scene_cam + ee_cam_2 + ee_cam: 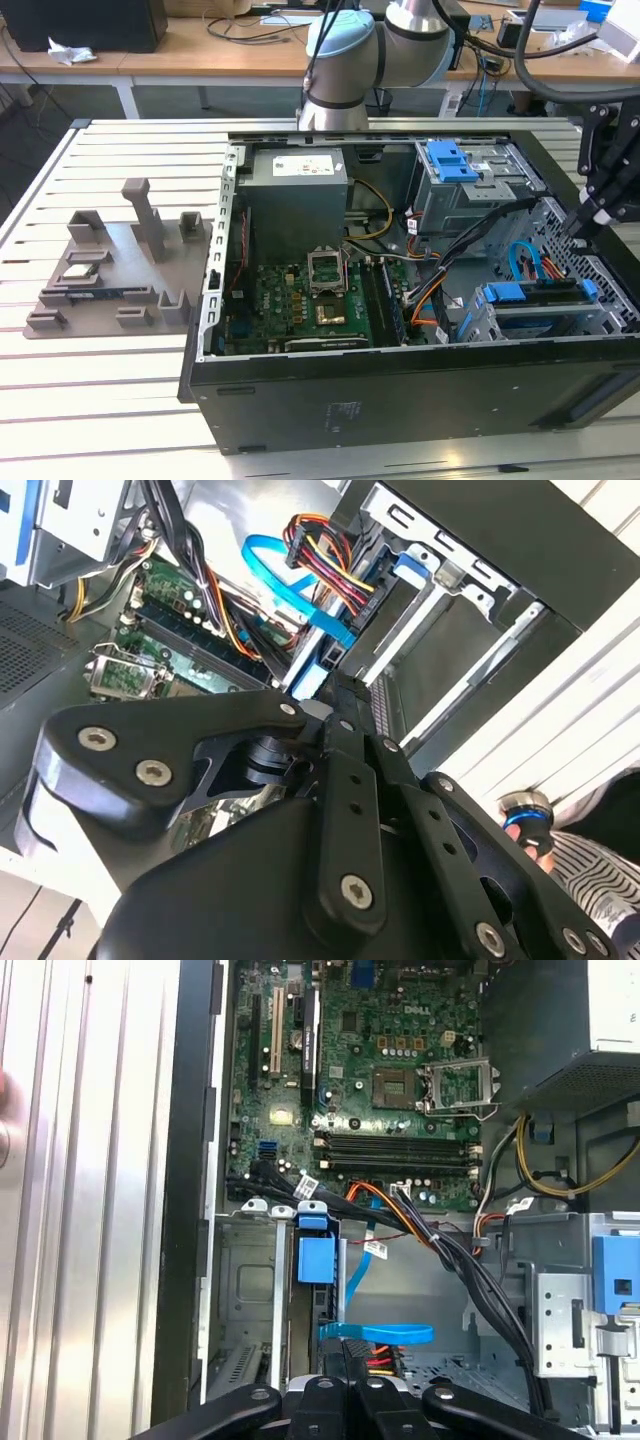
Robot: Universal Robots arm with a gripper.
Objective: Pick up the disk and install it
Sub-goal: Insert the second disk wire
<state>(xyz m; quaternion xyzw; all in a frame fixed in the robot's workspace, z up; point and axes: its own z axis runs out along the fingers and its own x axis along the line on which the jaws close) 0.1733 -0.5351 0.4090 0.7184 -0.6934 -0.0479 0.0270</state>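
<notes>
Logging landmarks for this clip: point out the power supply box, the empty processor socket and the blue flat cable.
power supply box (296,205), exterior view, grey top face.
processor socket (398,1084), first wrist view, socket centre.
blue flat cable (378,1333), first wrist view, flat middle stretch.

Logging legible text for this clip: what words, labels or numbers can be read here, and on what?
Nothing can be quoted with certainty.
White sticker on the power supply box: print too small.
Circuit board: white markings too small.
Cable tags: blurred.
Computer case side: faint mark, unreadable.
</notes>
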